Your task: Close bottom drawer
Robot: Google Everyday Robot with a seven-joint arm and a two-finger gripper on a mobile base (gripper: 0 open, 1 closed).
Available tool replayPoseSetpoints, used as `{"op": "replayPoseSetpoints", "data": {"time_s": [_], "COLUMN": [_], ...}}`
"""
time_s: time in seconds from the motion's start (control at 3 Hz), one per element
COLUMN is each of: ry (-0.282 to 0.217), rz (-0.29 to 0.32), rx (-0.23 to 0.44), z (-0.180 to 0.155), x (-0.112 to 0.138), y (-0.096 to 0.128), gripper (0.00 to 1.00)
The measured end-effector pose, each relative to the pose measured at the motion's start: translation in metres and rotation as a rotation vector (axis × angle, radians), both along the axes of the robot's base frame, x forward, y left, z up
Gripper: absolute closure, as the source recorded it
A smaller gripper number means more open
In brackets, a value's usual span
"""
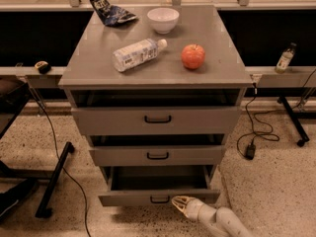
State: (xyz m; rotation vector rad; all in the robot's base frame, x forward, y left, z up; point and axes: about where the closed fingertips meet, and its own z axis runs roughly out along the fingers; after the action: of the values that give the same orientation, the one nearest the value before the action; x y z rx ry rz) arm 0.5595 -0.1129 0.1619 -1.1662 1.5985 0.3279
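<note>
The bottom drawer (128, 198) is a grey metal drawer with a small black handle (159, 199), lowest of the cabinet's three. It stands partly pulled out, its inside dark and bare. My gripper (178, 202) comes up from the bottom right on a white arm. Its tip touches the drawer's front panel just right of the handle. The middle drawer (157, 155) and top drawer (157, 119) also stand slightly out.
On the cabinet top (94, 65) lie a plastic bottle (137, 54), a red apple (192, 56), a white bowl (163, 19) and a snack bag (111, 11). A cable and plug (250, 150) lie on the floor right; black stand legs (54, 179) lie left.
</note>
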Motion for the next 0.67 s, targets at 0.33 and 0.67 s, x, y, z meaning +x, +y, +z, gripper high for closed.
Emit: {"op": "replayPoseSetpoints", "data": {"time_s": [0.33,0.67], "ry": [0.055,0.108], "rz": [0.005,0.004], "rx": [0.04,0.056], "z": [-0.008,-0.015], "x": [0.034,0.062], "y": [-0.003,-0.009], "gripper": [1.0,1.0]}}
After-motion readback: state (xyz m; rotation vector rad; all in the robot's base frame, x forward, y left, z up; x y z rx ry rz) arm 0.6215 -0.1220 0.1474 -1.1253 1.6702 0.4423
